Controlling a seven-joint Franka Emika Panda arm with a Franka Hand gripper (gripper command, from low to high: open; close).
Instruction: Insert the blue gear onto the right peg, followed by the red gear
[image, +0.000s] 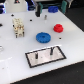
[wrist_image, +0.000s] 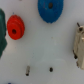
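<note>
Nothing seated yet: blue gear (image: 42, 36) still lying flat on the white bench (image: 70, 40), near the grey black-edged plate (image: 46, 56) but apart from it, with the red gear (image: 58, 28) sitting beyond, toward the exterior view's right, also loose on the bench. Right peg (image: 51, 51) standing bare on the plate, a thin dark pin, taller than the paler pin (image: 37, 56) beside it. Both insertions remaining, blue first, then red. Gripper not showing in either view, so impossible telling whether its jaws are apart or together. Seen from the wrist: blue gear (wrist_image: 49, 10) appearing as a broad toothed plastic disc with a central hole, red gear (wrist_image: 15, 27) narrower and chunkier, both matte-bright against the smooth pale surface. A pale blocky fixture (image: 18, 27) resting toward the exterior view's left, detail too blurred for naming.
</note>
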